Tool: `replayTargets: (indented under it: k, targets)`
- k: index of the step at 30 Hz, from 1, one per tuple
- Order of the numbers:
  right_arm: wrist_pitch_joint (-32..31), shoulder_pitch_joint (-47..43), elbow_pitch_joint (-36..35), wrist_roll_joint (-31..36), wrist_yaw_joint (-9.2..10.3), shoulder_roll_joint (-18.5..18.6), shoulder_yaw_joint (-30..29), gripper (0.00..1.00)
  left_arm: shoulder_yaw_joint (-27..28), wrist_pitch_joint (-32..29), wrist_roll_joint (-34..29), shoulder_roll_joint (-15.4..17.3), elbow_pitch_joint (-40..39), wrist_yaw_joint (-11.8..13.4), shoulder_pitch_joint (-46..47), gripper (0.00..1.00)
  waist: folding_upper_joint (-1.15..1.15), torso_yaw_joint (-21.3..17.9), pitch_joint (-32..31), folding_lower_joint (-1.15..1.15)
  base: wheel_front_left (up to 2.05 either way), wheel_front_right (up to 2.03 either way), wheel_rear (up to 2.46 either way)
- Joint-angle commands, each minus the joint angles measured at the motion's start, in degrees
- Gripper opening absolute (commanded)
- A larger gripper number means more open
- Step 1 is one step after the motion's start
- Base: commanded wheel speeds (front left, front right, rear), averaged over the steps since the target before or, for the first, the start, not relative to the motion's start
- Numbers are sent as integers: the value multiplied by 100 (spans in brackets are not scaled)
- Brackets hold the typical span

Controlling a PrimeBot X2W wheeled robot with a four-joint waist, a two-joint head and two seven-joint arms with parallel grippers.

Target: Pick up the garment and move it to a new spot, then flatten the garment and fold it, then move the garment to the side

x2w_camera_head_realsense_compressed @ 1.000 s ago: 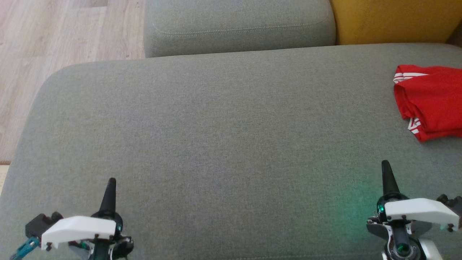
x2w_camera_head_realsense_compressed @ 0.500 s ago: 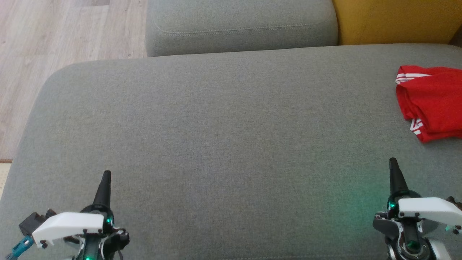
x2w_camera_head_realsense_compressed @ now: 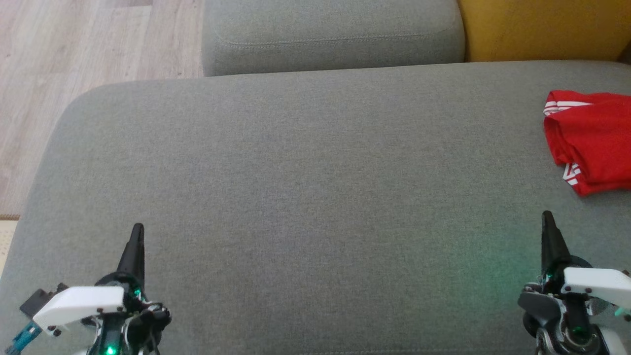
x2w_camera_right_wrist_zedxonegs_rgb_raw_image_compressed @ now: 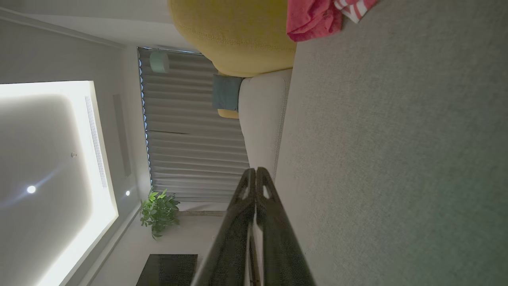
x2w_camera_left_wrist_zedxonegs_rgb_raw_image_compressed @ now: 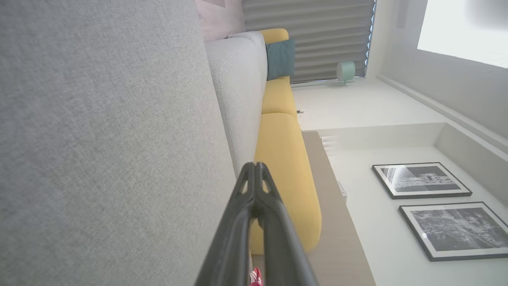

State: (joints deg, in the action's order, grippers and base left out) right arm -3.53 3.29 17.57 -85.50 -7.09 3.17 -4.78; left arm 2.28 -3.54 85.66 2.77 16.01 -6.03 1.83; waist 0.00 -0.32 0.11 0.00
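Observation:
The garment (x2w_camera_head_realsense_compressed: 594,140) is red with white stripes and lies folded at the far right of the grey sofa seat (x2w_camera_head_realsense_compressed: 305,172), cut off by the picture's edge. It also shows in the right wrist view as the garment (x2w_camera_right_wrist_zedxonegs_rgb_raw_image_compressed: 317,18) at the top, and as a small red scrap (x2w_camera_left_wrist_zedxonegs_rgb_raw_image_compressed: 255,277) low in the left wrist view. My left gripper (x2w_camera_head_realsense_compressed: 136,230) is shut and empty at the lower left. My right gripper (x2w_camera_head_realsense_compressed: 546,217) is shut and empty at the lower right, a short way in front of the garment. Both sets of fingers press together: left gripper (x2w_camera_left_wrist_zedxonegs_rgb_raw_image_compressed: 254,167), right gripper (x2w_camera_right_wrist_zedxonegs_rgb_raw_image_compressed: 254,171).
A grey back cushion (x2w_camera_head_realsense_compressed: 330,34) and a yellow cushion (x2w_camera_head_realsense_compressed: 542,27) stand behind the seat. Wooden floor (x2w_camera_head_realsense_compressed: 74,59) lies beyond the seat's rounded left edge. The seat is wide and flat between the two grippers.
Both grippers have spread apart, the left one leftward, the right one rightward, both staying shut. The view shifted slightly. The garment has not moved on the seat.

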Motion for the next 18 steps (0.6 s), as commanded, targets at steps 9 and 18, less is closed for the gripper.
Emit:
replayTargets:
  k: [9, 18]
  targets:
    - [-193, 280, -344, -663, -39, 44, -56, 0, 314, -198, 642, 77, -198, -132, 414, 0, 0, 28, 6, 0, 0, 0, 0]
    - [-225, 281, -360, -739, -40, 36, -86, 0, 343, -230, 718, 71, -198, -146, 429, 0, 0, 32, 7, 0, 0, 0, 0]
